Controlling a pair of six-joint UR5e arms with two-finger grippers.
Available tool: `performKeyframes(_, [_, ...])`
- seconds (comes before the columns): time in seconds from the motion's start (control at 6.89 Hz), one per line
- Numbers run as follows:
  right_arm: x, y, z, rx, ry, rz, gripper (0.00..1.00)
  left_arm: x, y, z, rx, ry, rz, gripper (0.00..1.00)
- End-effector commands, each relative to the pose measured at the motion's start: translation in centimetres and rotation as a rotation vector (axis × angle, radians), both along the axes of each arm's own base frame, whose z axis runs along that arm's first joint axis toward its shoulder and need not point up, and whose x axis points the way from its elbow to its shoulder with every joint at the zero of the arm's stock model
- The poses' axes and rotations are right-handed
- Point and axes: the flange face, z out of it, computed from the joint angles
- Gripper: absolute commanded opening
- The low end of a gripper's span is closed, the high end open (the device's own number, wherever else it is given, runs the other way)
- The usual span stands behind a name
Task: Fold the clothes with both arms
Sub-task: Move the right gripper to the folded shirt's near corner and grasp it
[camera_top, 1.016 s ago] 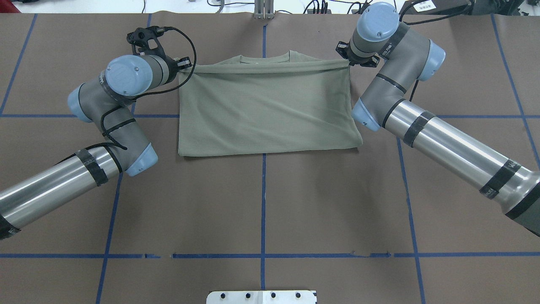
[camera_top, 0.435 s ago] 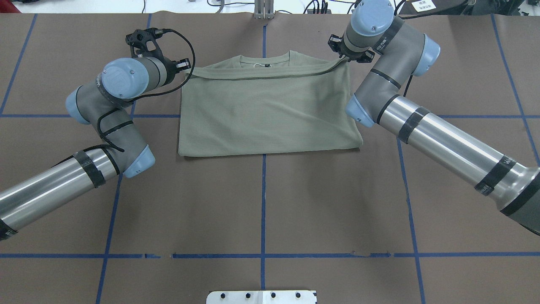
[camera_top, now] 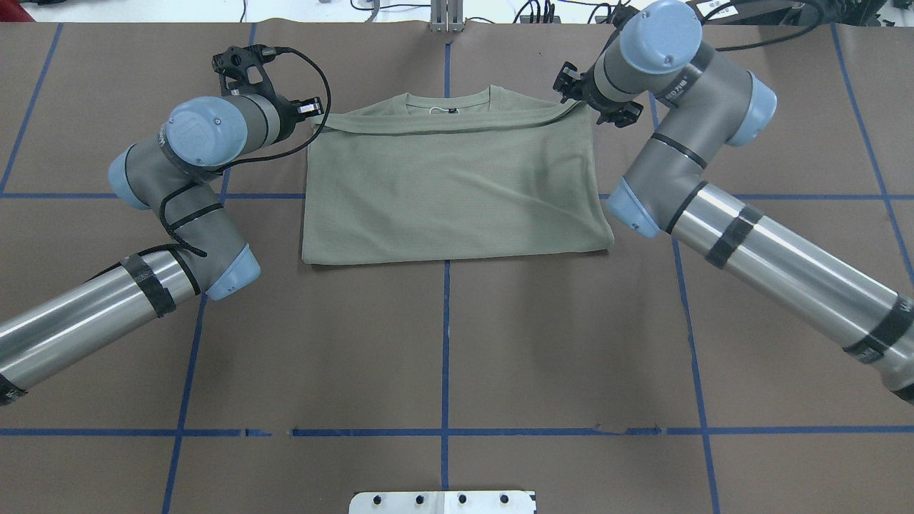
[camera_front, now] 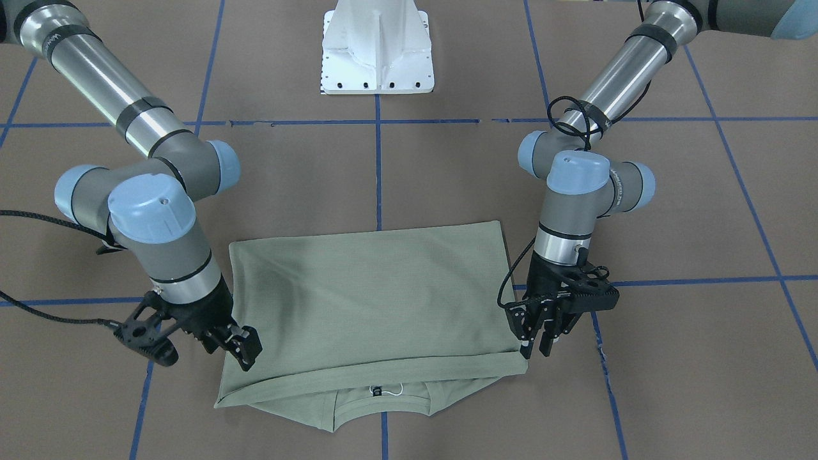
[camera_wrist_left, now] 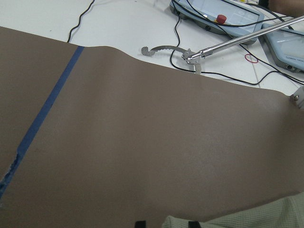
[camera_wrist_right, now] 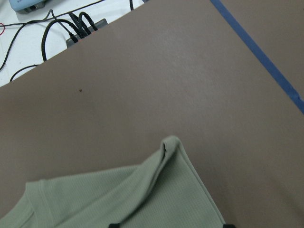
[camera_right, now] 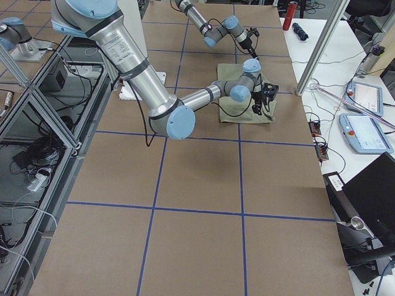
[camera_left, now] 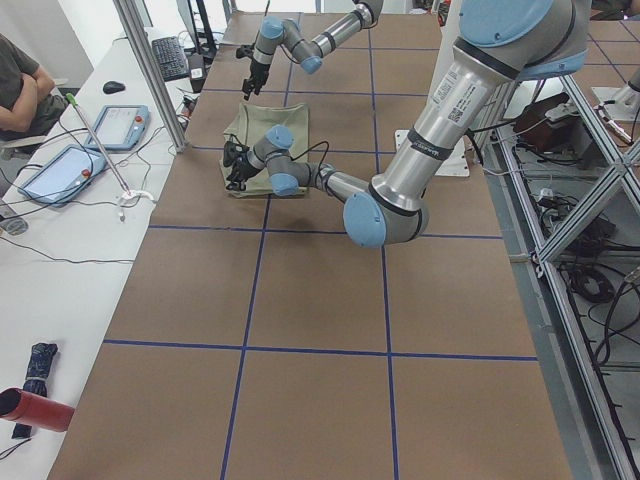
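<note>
Moved within the last second: the right arm (camera_top: 750, 243) has swung its wrist outward from the far right corner. The hem (camera_top: 443, 128), taut between the claws then, now lies slack. The left arm (camera_top: 86, 321) is almost unchanged.

1. White metal pedestal plate (camera_top: 443, 502), at the near table edge.
2. Brown table cover (camera_top: 571, 343), gridded with blue tape lines (camera_top: 445, 343).
3. Sage-green knit shirt (camera_top: 450, 193), at the far middle of the table. It is folded in half, hem laid just short of the round collar (camera_top: 450, 98). The black neck label (camera_front: 377, 390) shows.
4. Left black two-finger gripper (camera_front: 535, 348), at the hem's far left corner. Fingers narrowly apart, with the cloth edge between them in the wrist view.
5. Right black two-finger gripper (camera_front: 233, 345), at the far right corner. Fingers wide apart, holding nothing.

Hazards, as judged:
- A left finger that catches the knit on withdrawal would drag the top layer and open the fold.
- The right corner stands in a small peak and may flop over.
- The hem lies slightly skewed, so a later fold could come out crooked.
</note>
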Motion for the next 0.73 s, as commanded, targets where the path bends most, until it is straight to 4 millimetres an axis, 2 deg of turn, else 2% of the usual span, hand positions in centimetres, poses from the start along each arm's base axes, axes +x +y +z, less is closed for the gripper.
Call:
performKeyframes(0.0, [2.0, 10.1, 3.5, -0.068, -0.074, -0.027, 0.80, -0.4, 0.3, -0.5, 0.009, 0.009, -0.001, 0.43])
performKeyframes(0.15, [3.0, 11.9, 5.2, -0.082, -0.063, -0.036, 0.80, -0.8, 0.6, -0.3, 0.010, 0.010, -0.001, 0.43])
performKeyframes(0.29, [2.2, 13.7, 6.0, -0.091, -0.056, -0.052, 0.80, -0.8, 0.6, -0.2, 0.009, 0.009, -0.001, 0.43])
performKeyframes(0.58, [-0.1, 15.0, 5.7, -0.120, -0.069, -0.056, 0.80, -0.8, 0.7, -0.1, 0.008, 0.008, -0.001, 0.43])
